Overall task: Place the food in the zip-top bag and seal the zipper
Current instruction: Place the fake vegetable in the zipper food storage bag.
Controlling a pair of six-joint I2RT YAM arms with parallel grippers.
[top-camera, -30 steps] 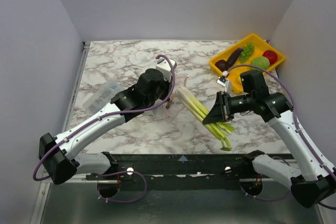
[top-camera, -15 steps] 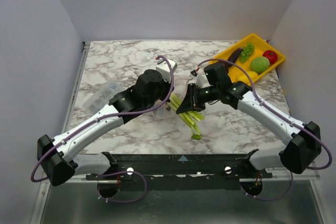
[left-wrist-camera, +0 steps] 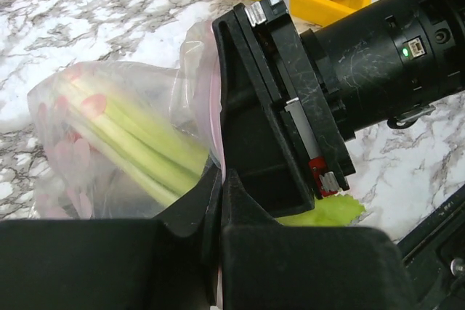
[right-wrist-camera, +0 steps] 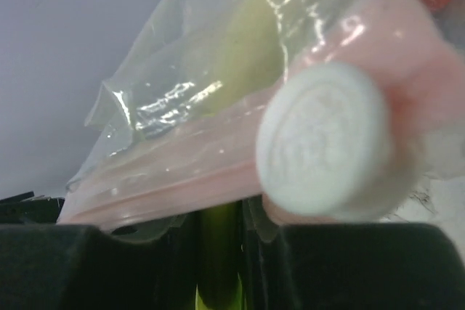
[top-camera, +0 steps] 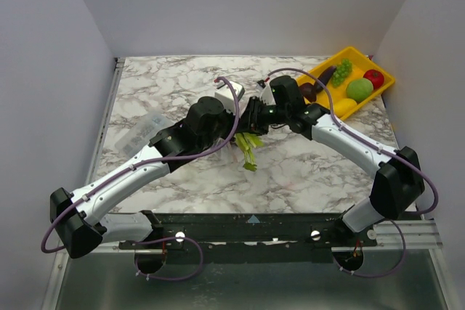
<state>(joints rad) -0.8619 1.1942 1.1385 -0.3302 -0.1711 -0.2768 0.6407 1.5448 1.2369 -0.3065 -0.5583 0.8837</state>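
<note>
Biggest worry here is the zip-top bag (left-wrist-camera: 65, 107) slipping. It's floppy and hangs only from the thin pinch the left gripper (left-wrist-camera: 219, 194) has on its mouth edge, right at the pink zipper (left-wrist-camera: 214, 107). If the right arm shoves the green stalk (left-wrist-camera: 138, 143) in too hard or at an angle, I'd guess it either drags that edge out of the pinch or bunches the film up so nothing goes deeper. The stalk also looks long for the bag: the pale end is well inside, but the leafy end pokes out toward the near side of the mouth. That could get in the zipper's way later. The two wrists are crowded together too, so a bump isn't unlikely.

Jaws: the left ones are pressed fully together on the bag's rim. The right gripper (right-wrist-camera: 218, 266) has its jaws only a little apart, pinching the stalk between them, right up against the bag's mouth.

Everything sits mid-counter (top-camera: 167, 78), and the rest of the food waits in the yellow tray (top-camera: 378, 92) at the far right.
</note>
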